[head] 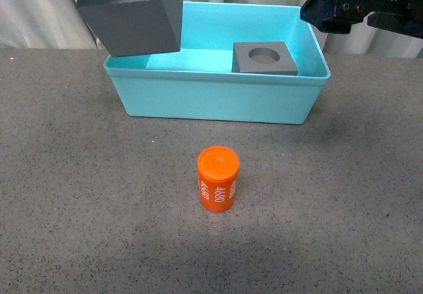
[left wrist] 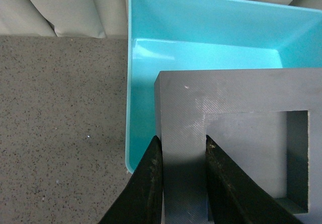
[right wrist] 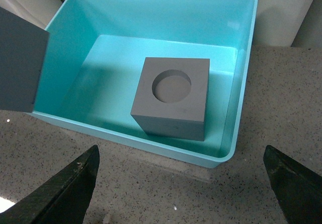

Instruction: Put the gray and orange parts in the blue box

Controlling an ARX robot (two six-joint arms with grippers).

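Left pincer [left wrist: 182, 151] clamps wall of square-recess gray cube [head: 135, 16], tilted above left rim of blue box [head: 211, 102]. Round-recess cube [head: 266, 57] inside, right side. Orange cylinder [head: 217, 180] upright on surface [head: 79, 175] before box. Right pincer [right wrist: 183, 181] wide, empty. Best: shift inward past rim, lower onto bare left floor, then release.

Front view: gray cube w/ square recess [head: 135, 20] is cut off by top edge, recess side unseen. It hides the blue box's [head: 211, 99] left rear corner. Right arm [head: 357, 3] is cropped at top, fingers not visible.

Left wrist view: cube runs off two pic edges. Left tool [left wrist: 182, 139] fingers are cropped by pic edge.

Right wrist view: right tool [right wrist: 181, 149] shows fingertips only, rest cropped.
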